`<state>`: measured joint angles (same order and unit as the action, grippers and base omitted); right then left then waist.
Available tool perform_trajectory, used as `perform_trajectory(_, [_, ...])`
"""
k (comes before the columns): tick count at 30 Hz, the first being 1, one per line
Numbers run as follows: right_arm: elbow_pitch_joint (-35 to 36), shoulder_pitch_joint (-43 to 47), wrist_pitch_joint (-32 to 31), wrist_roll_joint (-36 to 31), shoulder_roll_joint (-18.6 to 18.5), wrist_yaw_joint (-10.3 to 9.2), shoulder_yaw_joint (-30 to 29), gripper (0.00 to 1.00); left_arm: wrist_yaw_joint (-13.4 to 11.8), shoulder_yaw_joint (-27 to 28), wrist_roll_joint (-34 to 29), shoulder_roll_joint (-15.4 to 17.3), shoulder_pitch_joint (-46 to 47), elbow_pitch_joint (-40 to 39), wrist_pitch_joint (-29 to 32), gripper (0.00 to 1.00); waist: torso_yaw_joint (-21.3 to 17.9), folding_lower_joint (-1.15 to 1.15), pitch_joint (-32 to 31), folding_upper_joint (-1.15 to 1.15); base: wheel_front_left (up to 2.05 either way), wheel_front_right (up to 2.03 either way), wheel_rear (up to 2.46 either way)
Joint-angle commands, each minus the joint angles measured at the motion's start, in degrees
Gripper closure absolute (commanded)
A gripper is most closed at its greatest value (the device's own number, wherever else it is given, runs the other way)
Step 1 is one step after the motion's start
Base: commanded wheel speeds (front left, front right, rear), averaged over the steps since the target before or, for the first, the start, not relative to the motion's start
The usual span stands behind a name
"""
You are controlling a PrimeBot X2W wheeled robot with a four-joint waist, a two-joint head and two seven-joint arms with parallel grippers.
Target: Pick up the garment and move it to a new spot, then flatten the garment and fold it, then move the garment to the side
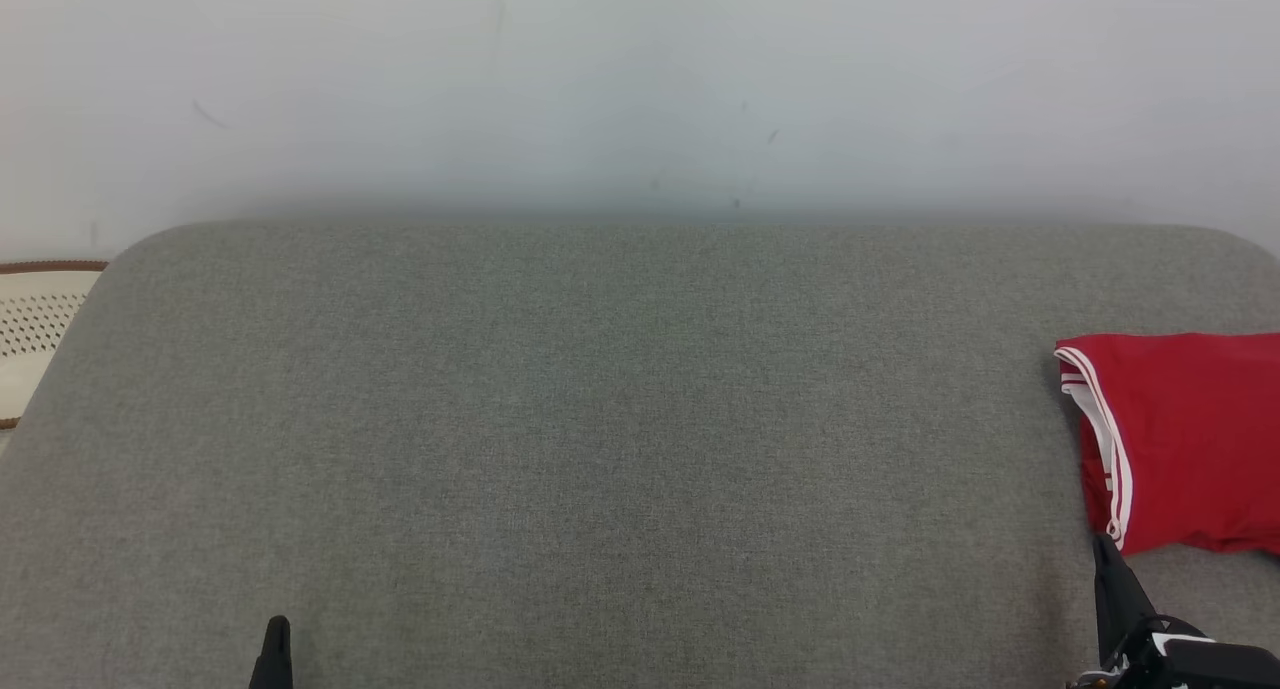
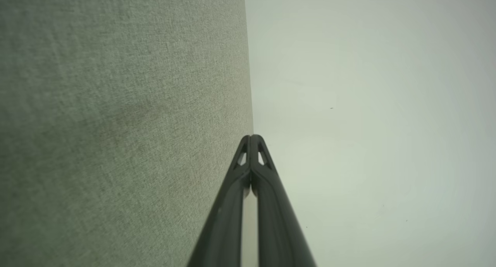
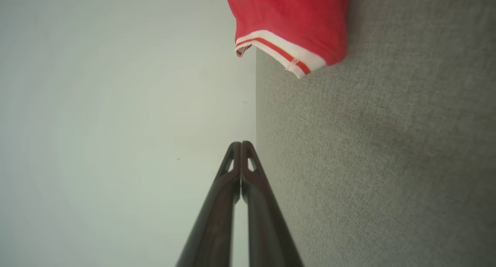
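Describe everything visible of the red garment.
The red garment looks like soft knit, with a white hem band carrying a thin red stripe. It lies folded, fairly flat, on the grey fabric surface at its right side, cut off by the head view's edge. Nothing grips it; the shut right hand points at its near corner, just short of it.

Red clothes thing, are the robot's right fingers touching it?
Apart. In the right wrist view the shut right fingers point toward the red garment, and a plain stretch of grey fabric surface separates their tips from its striped hem.
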<state>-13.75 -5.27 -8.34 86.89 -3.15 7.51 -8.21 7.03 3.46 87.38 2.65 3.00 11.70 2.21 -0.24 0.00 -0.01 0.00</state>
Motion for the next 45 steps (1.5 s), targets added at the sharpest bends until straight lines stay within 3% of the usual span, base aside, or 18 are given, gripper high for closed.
perform_trajectory(1, [0.56, 0.54, -0.41, 1.61, 0.21, -0.03, -0.37, 1.00, 0.39, 0.06, 1.71, 0.36, 0.62, -0.36, 0.42, 1.00, 0.04, 0.00, 0.02, 0.00, 0.00, 0.00, 0.00])
perform_trajectory(11, [1.19, 0.89, -1.65, 5.48, 0.37, -0.01, -1.31, 1.00, 0.56, 0.02, 5.83, 0.37, 0.49, -0.58, 1.24, 1.00, 0.23, 0.00, 0.12, 0.00, 0.00, 0.00, 0.00])
perform_trajectory(45, [1.15, 0.87, -1.70, 5.48, 0.36, -0.01, -1.25, 1.00, 0.56, 0.00, 5.59, 0.33, 0.48, -0.59, 1.26, 1.00, 0.24, 0.00, 0.13, 0.00, 0.00, 0.00, 0.00])
